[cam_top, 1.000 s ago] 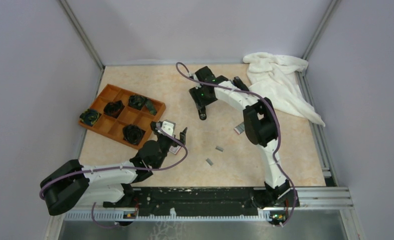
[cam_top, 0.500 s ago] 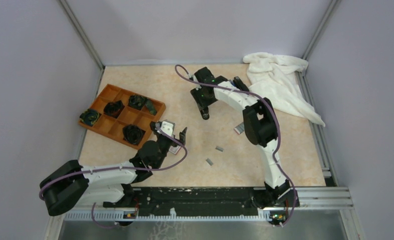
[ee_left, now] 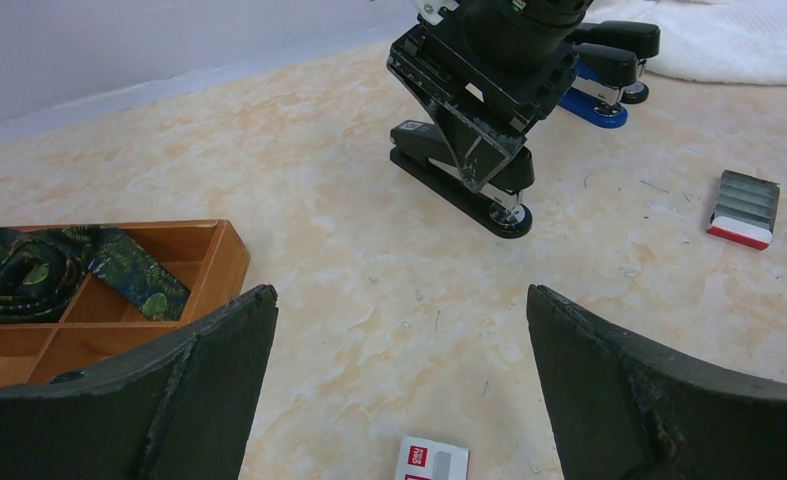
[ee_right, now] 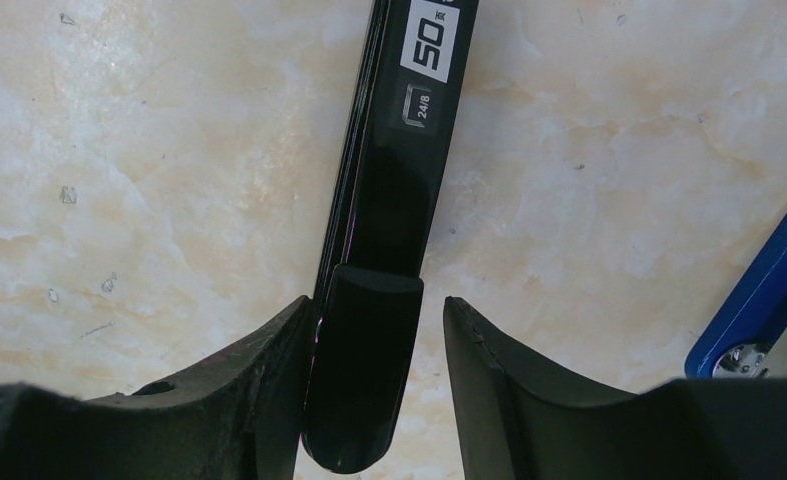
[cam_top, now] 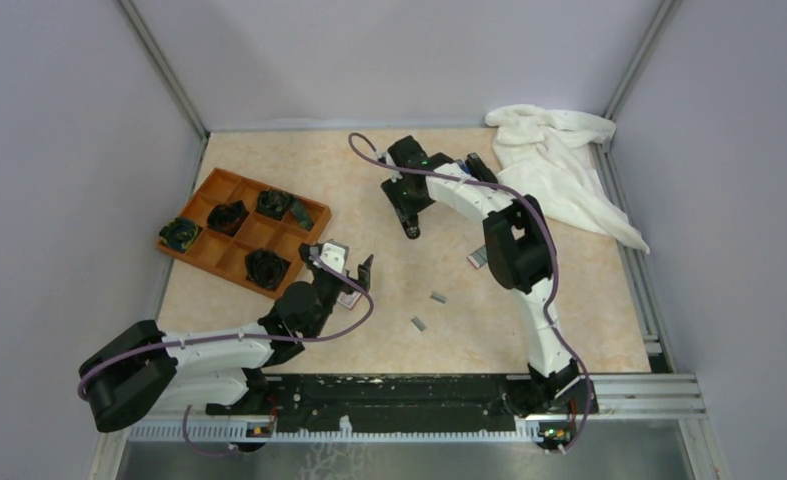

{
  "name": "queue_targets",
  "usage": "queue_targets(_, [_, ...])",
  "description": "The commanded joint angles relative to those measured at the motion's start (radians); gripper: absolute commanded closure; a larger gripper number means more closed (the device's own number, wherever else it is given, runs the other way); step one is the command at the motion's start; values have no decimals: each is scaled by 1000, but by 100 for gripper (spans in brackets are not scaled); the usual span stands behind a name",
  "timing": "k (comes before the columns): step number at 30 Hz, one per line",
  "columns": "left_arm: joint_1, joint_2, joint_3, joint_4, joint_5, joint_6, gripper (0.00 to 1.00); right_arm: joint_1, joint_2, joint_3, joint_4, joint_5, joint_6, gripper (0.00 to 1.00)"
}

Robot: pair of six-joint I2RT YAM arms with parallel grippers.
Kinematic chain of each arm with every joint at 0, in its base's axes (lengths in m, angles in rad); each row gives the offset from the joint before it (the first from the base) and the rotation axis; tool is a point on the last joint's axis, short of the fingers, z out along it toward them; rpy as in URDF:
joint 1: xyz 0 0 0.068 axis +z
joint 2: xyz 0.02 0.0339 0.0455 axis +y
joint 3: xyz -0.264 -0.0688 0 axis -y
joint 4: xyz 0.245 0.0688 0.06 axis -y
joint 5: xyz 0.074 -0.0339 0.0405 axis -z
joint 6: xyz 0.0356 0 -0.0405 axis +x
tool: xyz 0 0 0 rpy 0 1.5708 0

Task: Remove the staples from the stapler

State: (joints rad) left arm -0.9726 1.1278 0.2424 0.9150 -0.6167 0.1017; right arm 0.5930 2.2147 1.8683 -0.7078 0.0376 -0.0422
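1. About midway between the table's [cam_top: 529,330] near and far edges, left of middle, the left gripper [cam_top: 344,262] hangs with its jaws spread as wide as they go, holding nothing. A small white-and-red box [ee_left: 431,462] lies on the table just below it.
2. Toward the middle of the near half, two short silvery-grey staple strips [cam_top: 437,296] lie flat and loose, apart from each other.
3. Along the left edge sits an orange divided tray [cam_top: 214,266] with dark green patterned fabric [ee_left: 119,275] in some compartments. Right of middle lies a grey box with a red-and-white end [ee_left: 744,205].
4. In the far half, near the middle, the stapler [ee_right: 389,200] lies flat: slim, long, glossy black, with a white label reading 50 on top. The right gripper [ee_right: 377,300] reaches down over its rounded end, jaws partly open and straddling it. One finger lies against its side, and a sliver of table shows beside the other.
5. Just beyond, to the right, are a blue stapler [ee_left: 594,105] and a second black stapler [ee_left: 614,40], close together.
6. A crumpled white cloth [cam_top: 559,160] fills the far right corner.
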Motion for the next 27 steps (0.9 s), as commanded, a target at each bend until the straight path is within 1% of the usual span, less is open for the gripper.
queue_targets(1, [3, -20, -14, 37, 7, -3, 1, 8, 18, 42, -6, 21, -15, 50])
queue_targets(4, [3, -21, -15, 37, 8, -3, 1, 8, 18, 42, -8, 23, -17, 53])
queue_targets(8, [1, -22, -17, 38, 7, -3, 1, 8, 11, 43, -10, 21, -19, 66])
queue_targets(13, [2, -23, -17, 40, 6, -5, 1, 8, -52, -3, 25, 20, -18, 98])
queue_targets(14, [2, -25, -18, 40, 6, -4, 1, 8, -79, -26, 42, 18, -18, 100])
queue_targets(17, [2, -28, -16, 37, 3, -7, 1, 4, -194, -123, 116, -4, -13, 100])
queue_targets(20, [3, -42, -1, 10, -2, -15, 1, -18, -300, -230, 180, -80, -5, 100])
queue_targets(22, [3, -58, 9, -38, -3, -72, 1, -40, -373, -326, 231, -141, 5, 100])
queue_targets(23, [3, -62, 7, -37, -4, -105, 1, -54, -404, -364, 252, -170, 11, 100])
queue_targets(25, [3, -69, -10, 0, 65, -133, 1, -85, -466, -434, 284, -222, 24, 100])
queue_targets(27, [3, -71, -43, 61, 166, -155, 1, -121, -530, -506, 324, -279, 42, 100])
